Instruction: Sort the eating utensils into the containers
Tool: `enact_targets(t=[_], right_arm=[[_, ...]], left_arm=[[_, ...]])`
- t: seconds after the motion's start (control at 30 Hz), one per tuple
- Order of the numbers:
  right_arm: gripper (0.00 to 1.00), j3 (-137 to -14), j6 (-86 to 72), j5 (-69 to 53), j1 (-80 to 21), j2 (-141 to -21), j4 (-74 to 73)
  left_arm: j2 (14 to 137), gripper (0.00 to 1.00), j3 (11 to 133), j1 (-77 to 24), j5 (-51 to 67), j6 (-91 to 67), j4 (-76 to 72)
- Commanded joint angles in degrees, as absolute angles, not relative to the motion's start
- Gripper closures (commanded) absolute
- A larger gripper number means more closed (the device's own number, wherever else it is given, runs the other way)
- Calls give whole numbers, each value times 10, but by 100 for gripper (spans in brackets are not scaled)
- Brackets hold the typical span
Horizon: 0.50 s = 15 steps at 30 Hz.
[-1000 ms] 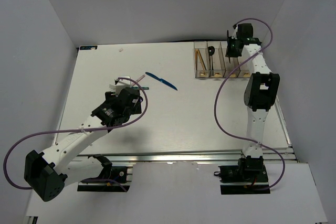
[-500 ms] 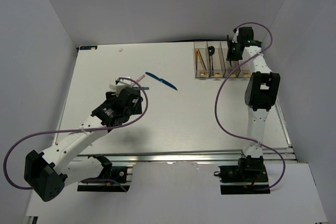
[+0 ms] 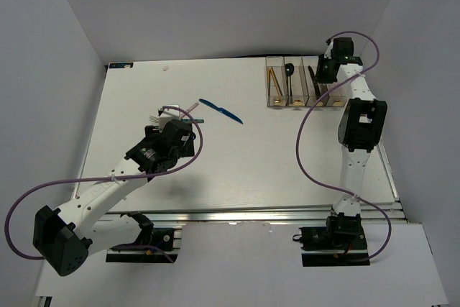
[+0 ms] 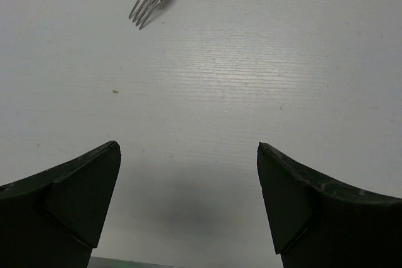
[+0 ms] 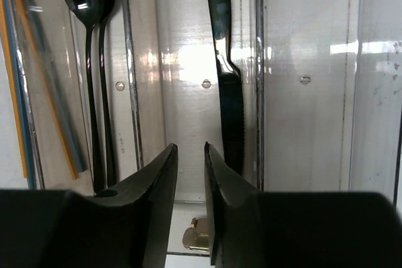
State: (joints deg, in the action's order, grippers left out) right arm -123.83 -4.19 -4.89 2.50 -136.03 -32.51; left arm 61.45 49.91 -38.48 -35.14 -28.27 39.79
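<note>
**Knife in third bin, fork loose on table**

The right fingers (image 5: 151, 211) are held slightly apart over the containers (image 5: 308, 61) at the far right, with nothing clamped between them; a dark knife (image 5: 229, 105) is laid in the third bin from the left, black spoons (image 5: 88, 4) in the second, chopsticks (image 5: 47, 105) in the first; the left fingers (image 4: 75, 205) are spread wide above the table (image 3: 251, 163), a green-handled fork (image 4: 151, 4) just beyond them; a blue knife (image 3: 221, 111) is seen mid-table.
</note>
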Motion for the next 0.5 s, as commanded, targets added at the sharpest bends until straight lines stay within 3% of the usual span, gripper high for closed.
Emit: enact_targets(t=[0.0,0.27,0.33,0.47], right_arm=[[70,-1237,-50,-62,23,-1361,-308],[47,-1220,-99,-73,23,-1256,-313],[11,-1188,-118,-81,18,-1216,-310],[11,-1087,-152,17,-25,-1075,-317]], left_arm=[[612,2,504,-388,-355,-280,387],[640,2,522,-387,-346,-307,387],[669,2,549,-387,-331,-329,385],[787,2,675,-387,-351,-398,446]])
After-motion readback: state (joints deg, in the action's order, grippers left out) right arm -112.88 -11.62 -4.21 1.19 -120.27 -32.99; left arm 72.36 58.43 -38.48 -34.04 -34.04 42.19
